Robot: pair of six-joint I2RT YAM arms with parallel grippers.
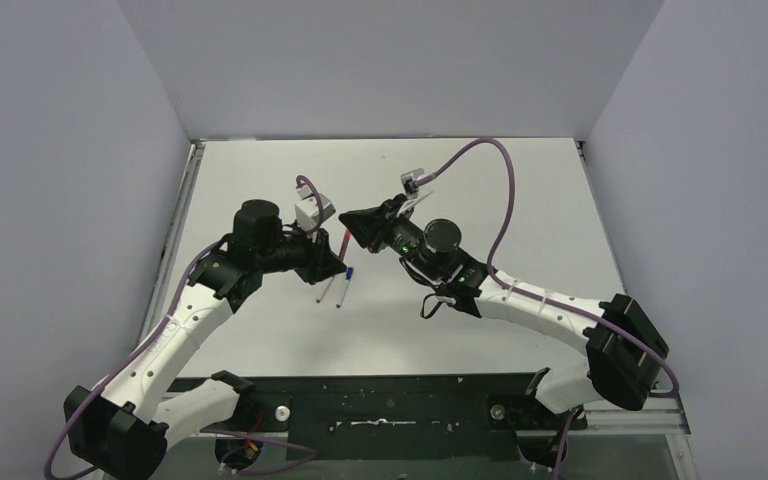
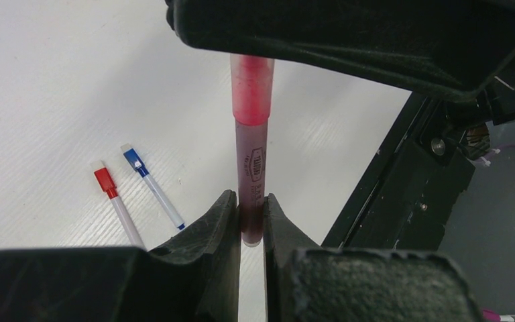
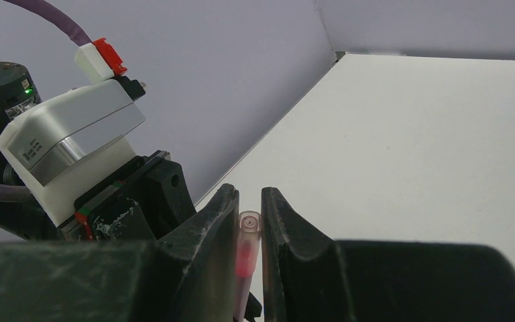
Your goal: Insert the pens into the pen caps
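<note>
Near the tabletop's (image 1: 520,200) middle, a red-capped pen (image 2: 117,208) and a blue-capped pen (image 2: 155,191) are lying side by side. Just beyond, the left claw (image 2: 250,204) is pinching the pinkish-red pen's (image 2: 251,154) near end, and the right claw (image 3: 249,209) is clamping the pale pink cap (image 3: 249,223) on its far end.

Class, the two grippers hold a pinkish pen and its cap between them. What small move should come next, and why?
Probably push the right gripper slightly toward the left gripper to seat the pale cap. It already covers the tip of the pinkish pen, each gripper is shut on its part, yet full seating is unclear.
</note>
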